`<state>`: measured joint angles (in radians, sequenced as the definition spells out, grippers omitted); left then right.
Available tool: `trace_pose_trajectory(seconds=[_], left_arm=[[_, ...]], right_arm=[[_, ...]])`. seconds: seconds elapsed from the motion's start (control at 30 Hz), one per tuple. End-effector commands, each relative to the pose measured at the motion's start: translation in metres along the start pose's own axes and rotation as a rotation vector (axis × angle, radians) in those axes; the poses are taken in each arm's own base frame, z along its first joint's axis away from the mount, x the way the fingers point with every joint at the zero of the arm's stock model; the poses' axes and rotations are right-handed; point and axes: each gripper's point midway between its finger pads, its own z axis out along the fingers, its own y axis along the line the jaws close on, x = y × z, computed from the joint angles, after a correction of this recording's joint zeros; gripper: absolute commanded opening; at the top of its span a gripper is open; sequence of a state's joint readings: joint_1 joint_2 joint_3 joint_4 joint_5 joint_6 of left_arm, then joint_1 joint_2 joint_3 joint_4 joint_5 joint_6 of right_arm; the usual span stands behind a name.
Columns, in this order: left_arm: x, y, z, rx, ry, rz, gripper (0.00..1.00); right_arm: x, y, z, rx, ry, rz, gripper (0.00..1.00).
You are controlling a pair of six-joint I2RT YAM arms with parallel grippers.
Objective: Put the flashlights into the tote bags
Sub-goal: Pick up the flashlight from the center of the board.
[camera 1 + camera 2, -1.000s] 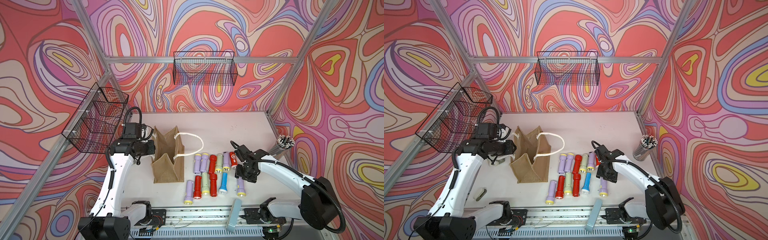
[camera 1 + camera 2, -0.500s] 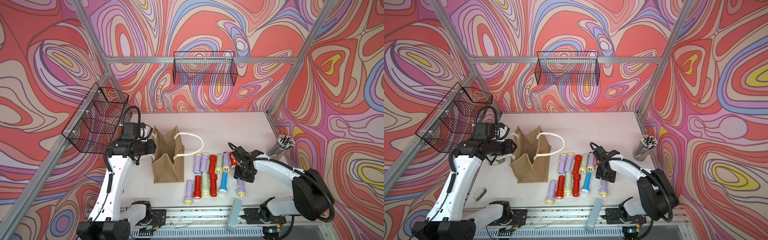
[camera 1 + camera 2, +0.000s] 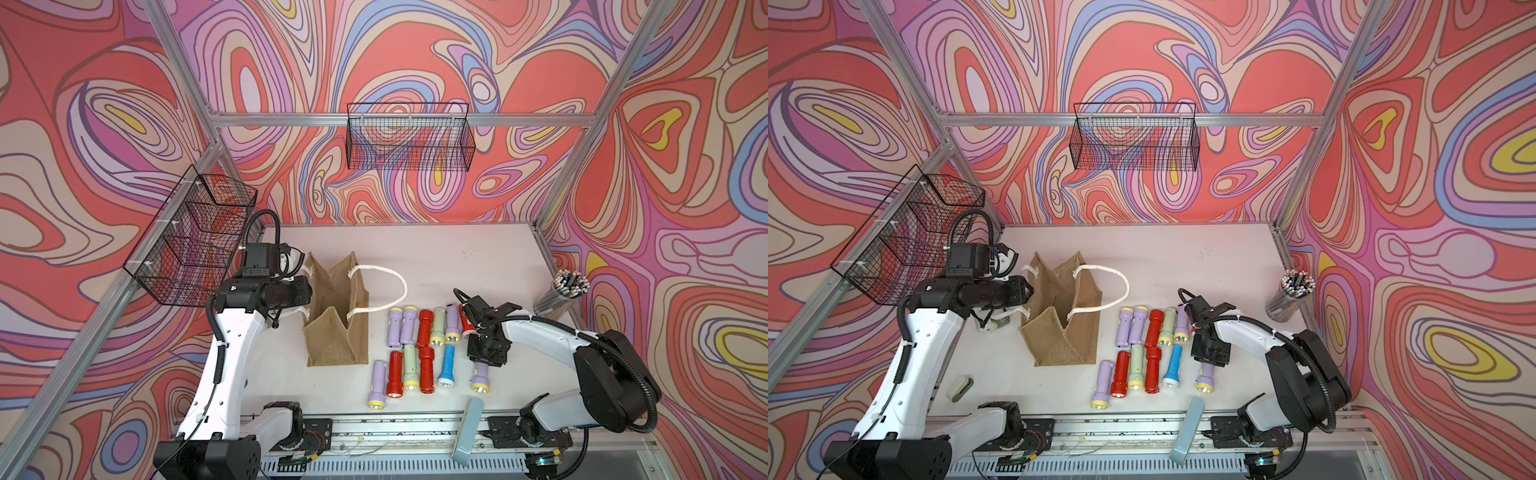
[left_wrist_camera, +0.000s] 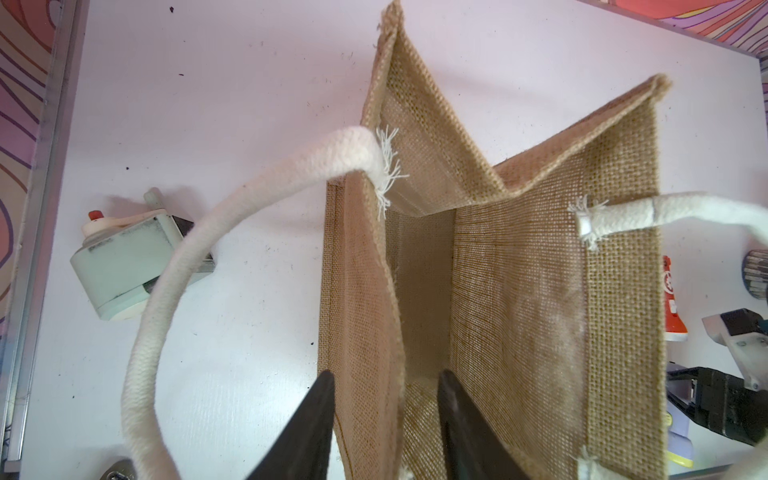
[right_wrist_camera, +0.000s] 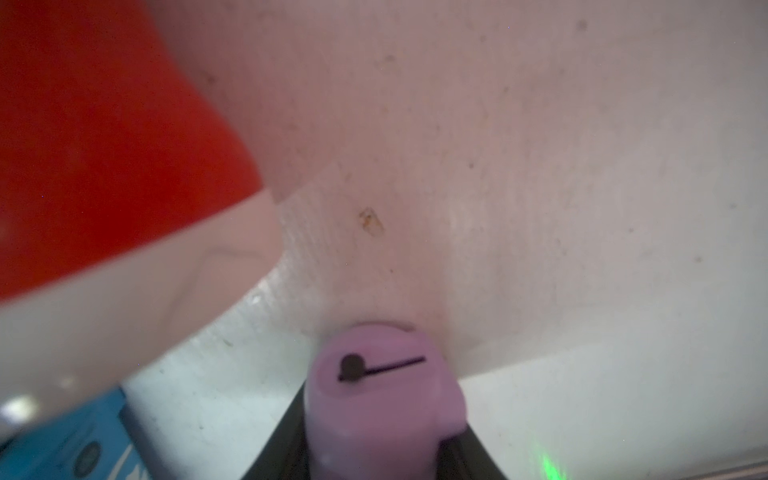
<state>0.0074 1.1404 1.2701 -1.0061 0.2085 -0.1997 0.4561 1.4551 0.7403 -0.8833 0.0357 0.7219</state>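
1. Both top views: the tan burlap tote bag (image 3: 336,332) (image 3: 1067,345) stands upright and open-mouthed on the white table (image 3: 457,257), left of centre. To its right, the flashlights (image 3: 426,365) lie in two rows, a far row and a near row, none in the bag.
2. Both top views: the left gripper (image 3: 308,291) (image 3: 1027,291) is at the bag's left rim. The right gripper (image 3: 486,357) (image 3: 1210,357) is down over the tail of the lilac flashlight (image 3: 481,374) (image 3: 1205,376) at the right end of the near row; that flashlight lies on the table.
3. Left wrist view: the left gripper (image 4: 386,374) has its jaws apart, one finger outside and one inside the left wall of the tote bag (image 4: 519,291). The white rope handle (image 4: 174,270) loops outward beside it.
4. Right wrist view: the right gripper (image 5: 380,446) has its dark fingers closed against both sides of the lilac flashlight (image 5: 382,399). A red flashlight (image 5: 104,145) lies close by, blurred.
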Motion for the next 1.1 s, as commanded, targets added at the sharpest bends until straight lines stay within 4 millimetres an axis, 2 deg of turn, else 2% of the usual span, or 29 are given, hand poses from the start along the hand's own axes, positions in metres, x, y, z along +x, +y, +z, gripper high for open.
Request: trace_pose_trajectory(seconds=[0.0,0.13,0.23,0.4,0.53,0.7,0.8,1.0,1.07], left_arm=[[0.0,0.003,-0.001,-0.015,0.013,-0.024,0.44],[0.002,0.005,0.003,-0.023,0.024,-0.025,0.44],[0.001,0.004,0.007,-0.015,0.034,-0.028,0.45],[0.002,0.004,0.018,-0.011,0.066,-0.03,0.43],[0.002,0.002,0.029,0.006,0.086,-0.033,0.35],[0.0,-0.001,0.039,0.036,0.09,-0.046,0.11],[0.0,-0.002,0.043,0.043,0.099,-0.049,0.0],[-0.002,-0.015,0.043,0.114,0.1,-0.073,0.0],[-0.005,-0.018,0.043,0.129,0.09,-0.088,0.0]], right_arm=[[0.004,-0.014,0.008,0.073,0.006,0.002,0.27],[0.0,-0.016,0.002,0.073,-0.024,0.004,0.14],[-0.005,-0.017,-0.011,0.081,-0.051,0.008,0.07],[-0.021,-0.022,-0.047,0.092,-0.152,0.035,0.0],[-0.03,-0.018,-0.075,0.048,-0.22,0.054,0.0],[-0.05,-0.014,-0.119,0.013,-0.337,0.069,0.0],[-0.065,-0.004,-0.152,-0.047,-0.415,0.064,0.0],[-0.102,0.03,-0.226,-0.195,-0.572,0.022,0.0],[-0.113,0.048,-0.247,-0.269,-0.613,-0.004,0.0]])
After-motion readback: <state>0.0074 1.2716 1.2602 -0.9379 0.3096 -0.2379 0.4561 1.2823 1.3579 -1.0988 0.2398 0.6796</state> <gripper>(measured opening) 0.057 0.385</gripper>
